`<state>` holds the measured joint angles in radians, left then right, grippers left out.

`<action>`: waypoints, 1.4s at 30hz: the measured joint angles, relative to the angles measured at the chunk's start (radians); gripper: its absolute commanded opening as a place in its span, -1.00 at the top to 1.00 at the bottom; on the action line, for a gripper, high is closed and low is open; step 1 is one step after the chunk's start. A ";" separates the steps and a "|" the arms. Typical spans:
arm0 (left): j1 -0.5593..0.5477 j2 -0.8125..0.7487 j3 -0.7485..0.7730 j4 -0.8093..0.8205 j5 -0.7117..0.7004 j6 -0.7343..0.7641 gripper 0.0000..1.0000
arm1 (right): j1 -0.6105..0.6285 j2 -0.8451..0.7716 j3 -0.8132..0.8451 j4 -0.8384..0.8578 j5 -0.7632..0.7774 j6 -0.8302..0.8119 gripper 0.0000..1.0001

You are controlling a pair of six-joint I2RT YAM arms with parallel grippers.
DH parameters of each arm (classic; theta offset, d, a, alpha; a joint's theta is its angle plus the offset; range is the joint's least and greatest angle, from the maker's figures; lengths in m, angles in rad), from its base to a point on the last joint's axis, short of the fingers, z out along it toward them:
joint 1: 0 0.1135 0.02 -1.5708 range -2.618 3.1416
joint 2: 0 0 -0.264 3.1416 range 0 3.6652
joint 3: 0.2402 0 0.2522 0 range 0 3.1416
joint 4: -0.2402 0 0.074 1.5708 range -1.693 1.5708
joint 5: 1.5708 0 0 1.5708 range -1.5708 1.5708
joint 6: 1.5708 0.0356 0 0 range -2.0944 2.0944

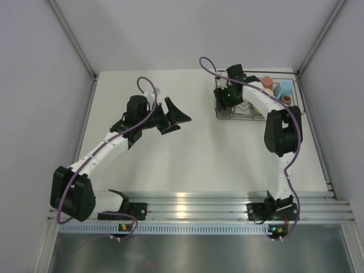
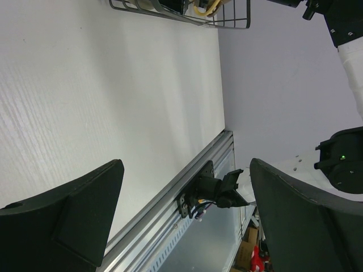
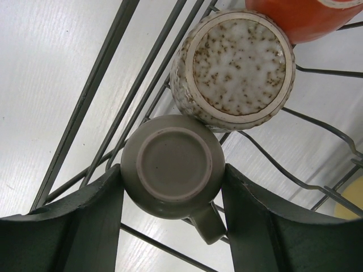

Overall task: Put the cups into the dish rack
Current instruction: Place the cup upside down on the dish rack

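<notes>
The left pincer [image 1: 175,116] hangs well to the left of the rack [image 1: 256,118], above the bare counter [image 1: 170,165], its jaws spread wide and holding nothing. In its wrist view only the rack's near wires and a scrap of yellow inside them show

The step in hand looks like setting a cup down. The right pincer [image 3: 173,177] is inside the rack at its left end, jaws pressed on either side of a grey cup [image 3: 173,161], so it is grasping that cup. The cup is turned bottom-up, its handle pointing back toward the wrist, and it seems to sit on or just over the rack's wires, though I cannot tell if its rim is fully down

The next move, as I judge it, calls for letting go without tipping the cup, then lifting straight up, since a speckled cup [image 3: 238,59] stands bottom-up and touching it

Further along the rack from these two come an orange cup [image 3: 306,17] and a yellow cup [image 3: 353,207]. At the rack's far right end lie a salmon cup [image 1: 267,83] and a blue cup [image 1: 282,88]. In the top view no cup shows outside the rack, so loading appears nearly finished
</notes>
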<state>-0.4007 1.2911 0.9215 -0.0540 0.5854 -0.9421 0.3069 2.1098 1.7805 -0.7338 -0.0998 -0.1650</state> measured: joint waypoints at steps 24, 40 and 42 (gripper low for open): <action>0.000 0.000 0.000 -0.001 0.004 0.006 -0.96 | -0.019 -0.120 -0.145 0.157 0.058 -0.050 -0.99; 0.003 0.026 0.160 -0.135 -0.005 0.186 -0.96 | -0.092 -0.495 -0.184 0.135 0.012 0.014 -0.99; 0.011 0.026 0.196 -0.146 -0.016 0.221 -0.96 | -0.147 -0.551 -0.198 0.144 0.008 0.047 -0.99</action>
<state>-0.3897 1.3174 1.1179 -0.2001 0.5694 -0.7208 0.1600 1.5589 1.5822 -0.5900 -0.0914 -0.1184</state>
